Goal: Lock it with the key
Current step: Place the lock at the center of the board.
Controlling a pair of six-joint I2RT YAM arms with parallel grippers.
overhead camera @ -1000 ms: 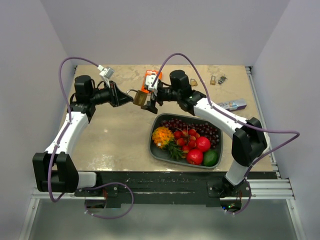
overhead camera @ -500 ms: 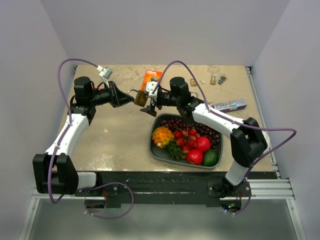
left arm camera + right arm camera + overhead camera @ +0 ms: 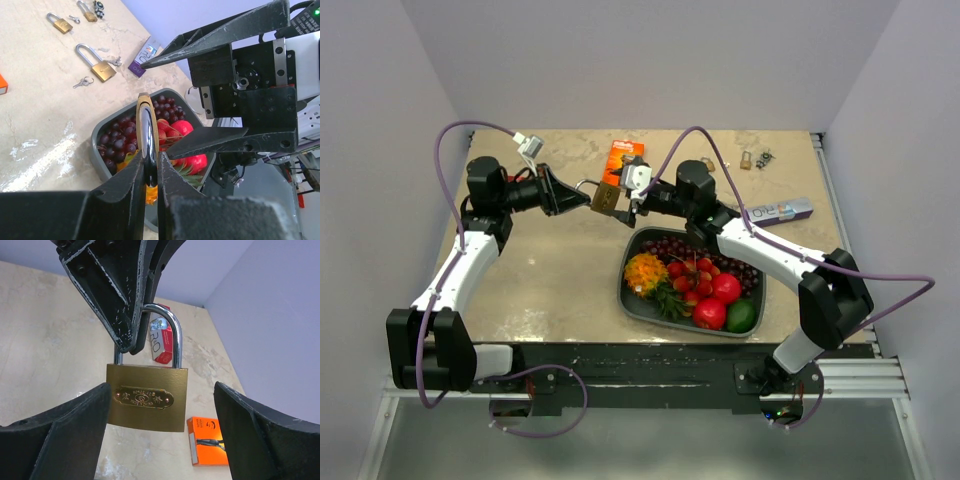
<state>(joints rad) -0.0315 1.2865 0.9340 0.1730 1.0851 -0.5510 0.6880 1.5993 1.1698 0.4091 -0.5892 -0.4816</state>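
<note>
— Right tool (image 3: 628, 193) still partly covers the orange packet (image 3: 621, 158), seen from above; it sits beside the padlock (image 3: 604, 198).
— And the left tool (image 3: 570, 196)?
— Left wrist view: clamped on the shackle, holding the padlock above the desk (image 3: 540, 270).
— Right wrist view?
— Fingers (image 3: 65, 430) apart, flanking the brass body; one perhaps touches it, hard to tell.
</note>
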